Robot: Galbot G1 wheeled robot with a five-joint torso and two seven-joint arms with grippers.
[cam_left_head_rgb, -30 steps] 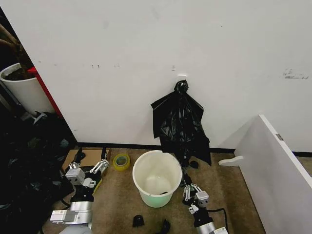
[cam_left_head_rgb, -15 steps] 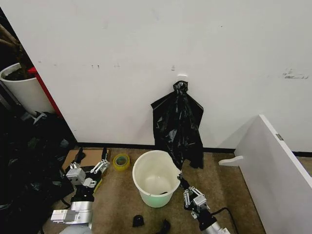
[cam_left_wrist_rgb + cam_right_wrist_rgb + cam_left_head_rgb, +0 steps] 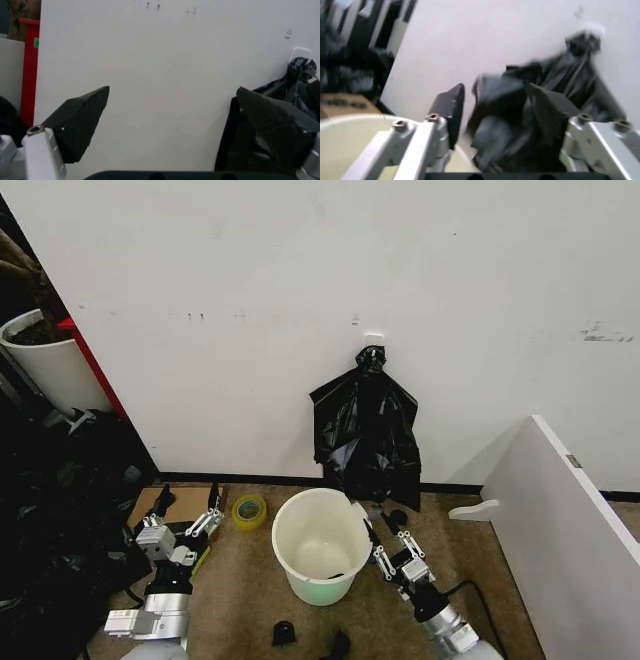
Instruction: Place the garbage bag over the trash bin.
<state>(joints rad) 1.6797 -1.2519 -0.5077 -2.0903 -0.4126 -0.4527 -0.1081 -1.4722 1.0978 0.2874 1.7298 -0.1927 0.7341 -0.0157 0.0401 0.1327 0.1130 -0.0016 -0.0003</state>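
Observation:
The garbage bag [image 3: 366, 432] is glossy black film hanging in folds from a white wall hook, its knotted top at the hook. The trash bin [image 3: 322, 546], a cream-white bucket, stands upright on the brown floor just below and left of the bag. My right gripper [image 3: 382, 528] is open beside the bin's right rim, fingertips at the bag's lower edge. In the right wrist view the right gripper [image 3: 495, 89] points at the garbage bag [image 3: 520, 112], with the bin rim [image 3: 350, 122] beside it. My left gripper [image 3: 188, 502] is open, left of the bin; in its wrist view the left gripper [image 3: 172, 90] faces the wall.
A yellow tape roll [image 3: 249, 510] and flat cardboard [image 3: 183, 502] lie left of the bin. A heap of black plastic [image 3: 55, 510] and a white pot [image 3: 45, 365] fill the left side. A white board [image 3: 565, 530] slants at the right. Small black bits [image 3: 284, 633] lie in front.
My right gripper has moved slightly beside the bin toward the bag's bottom. The bag's lower folds, which hung lower before, are now bunched higher. The left arm has not moved.

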